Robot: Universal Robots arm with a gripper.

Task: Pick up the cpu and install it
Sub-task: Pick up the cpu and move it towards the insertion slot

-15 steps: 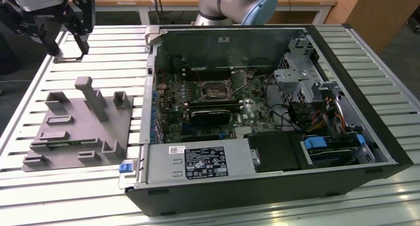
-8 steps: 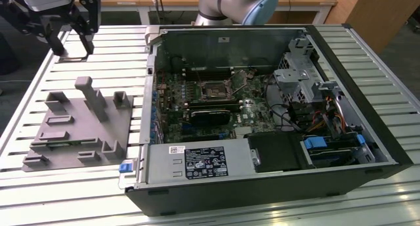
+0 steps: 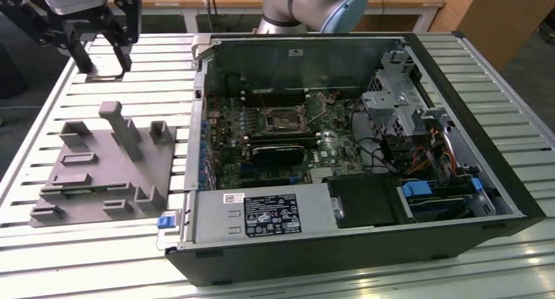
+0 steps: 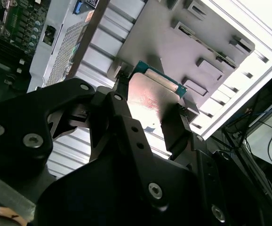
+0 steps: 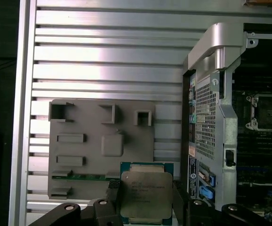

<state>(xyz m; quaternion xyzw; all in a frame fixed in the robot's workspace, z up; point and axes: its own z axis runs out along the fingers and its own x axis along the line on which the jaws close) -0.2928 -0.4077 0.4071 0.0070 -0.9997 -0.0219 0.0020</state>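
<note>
**Gripper (image 3: pixel 104 66) holds the cpu (image 5: pixel 147 194) over the table**

At the exterior view's left, the black two-fingered gripper hangs above the slatted aluminium table (image 3: pixel 147 97), just past the far end of the grey plastic tray (image 3: pixel 95 175) with raised posts. In both wrist views its fingers clamp opposite edges of the small square cpu, silvery metal top showing. To the right lies the open black computer case (image 3: pixel 347 255). Its dark square socket (image 3: pixel 284 119) with a metal frame sits on the motherboard, well apart from the gripper.

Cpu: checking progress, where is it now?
In both wrist views the cpu is held in the gripper, near the grey tray, outside the computer case.
</note>
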